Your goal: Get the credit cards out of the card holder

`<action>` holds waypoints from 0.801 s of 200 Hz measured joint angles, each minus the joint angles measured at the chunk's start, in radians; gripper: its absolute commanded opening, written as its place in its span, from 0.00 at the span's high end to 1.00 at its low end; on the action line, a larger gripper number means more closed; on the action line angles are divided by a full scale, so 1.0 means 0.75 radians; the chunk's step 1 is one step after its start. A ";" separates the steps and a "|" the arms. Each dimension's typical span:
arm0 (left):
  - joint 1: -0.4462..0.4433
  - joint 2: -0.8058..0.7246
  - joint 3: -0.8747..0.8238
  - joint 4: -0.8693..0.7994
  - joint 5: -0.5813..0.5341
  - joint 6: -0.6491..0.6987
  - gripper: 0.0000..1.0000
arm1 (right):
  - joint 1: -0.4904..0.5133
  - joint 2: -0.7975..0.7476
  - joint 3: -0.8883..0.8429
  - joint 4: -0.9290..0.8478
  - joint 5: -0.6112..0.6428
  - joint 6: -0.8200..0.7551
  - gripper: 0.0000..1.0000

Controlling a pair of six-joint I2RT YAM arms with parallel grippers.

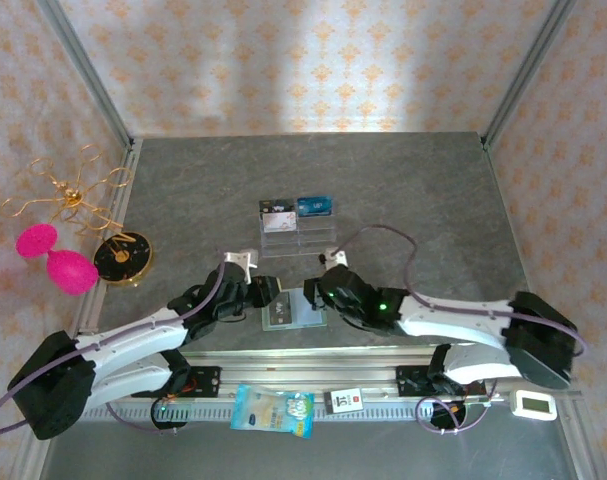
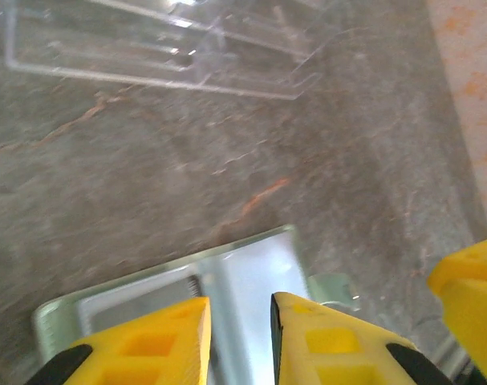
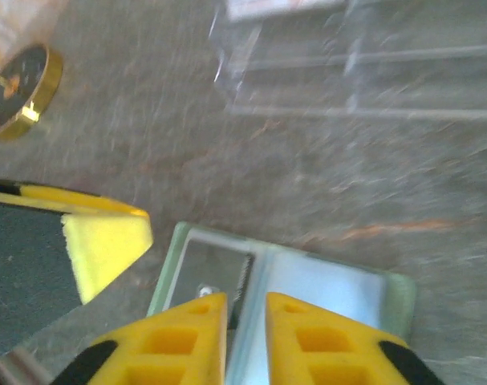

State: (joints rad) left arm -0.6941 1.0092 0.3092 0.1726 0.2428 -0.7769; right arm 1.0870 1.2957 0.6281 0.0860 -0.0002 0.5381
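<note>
Low and left of centre in the top view, the left gripper (image 1: pixel 266 293) leans in over the left edge of the card holder (image 1: pixel 295 312). In its wrist view the yellow fingers (image 2: pixel 159 345) stand narrowly apart above the holder's fold. They pinch nothing, though it looks placed to pin the wallet down. The sage-green card holder lies opened flat at the middle of the frame's lower half, clear pockets up, so a card could slide out sideways. A dark card is plainly visible in the left pocket. Just right of it the right gripper (image 1: pixel 321 290) reaches the opposite edge, its fingers (image 3: pixel 175 341) likewise close together over the pocket seam, probably set to draw a card out, but they grip nothing. Above them, at mid-frame, stands a clear acrylic rack (image 1: pixel 298 232) with a blue card (image 1: pixel 315 206) and another card beside it, likely where cards go. The table (image 1: pixel 183 190) is mottled grey stone-look, walled by orange-patterned paper. At far left rest a gold wire ornament (image 1: pixel 68 195), pink shapes (image 1: pixel 58 258) and a black-and-gold disc (image 1: pixel 123 258). A blue packet (image 1: pixel 273 410) lies along the bottom edge.
</note>
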 measured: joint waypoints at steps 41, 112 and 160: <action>0.001 0.029 -0.022 -0.035 0.001 -0.001 0.76 | -0.002 0.218 0.025 0.019 -0.202 0.001 0.90; 0.001 0.077 -0.045 -0.036 0.006 0.014 0.89 | -0.004 0.241 -0.069 0.004 -0.240 0.055 0.82; 0.001 0.106 -0.053 -0.042 -0.011 0.035 0.97 | -0.082 0.257 0.097 0.006 -0.388 0.054 0.81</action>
State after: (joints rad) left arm -0.6937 1.0885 0.2695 0.1413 0.2348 -0.7506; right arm 1.0252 1.4887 0.7006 0.0906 -0.2913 0.5789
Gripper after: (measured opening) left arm 0.046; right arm 0.194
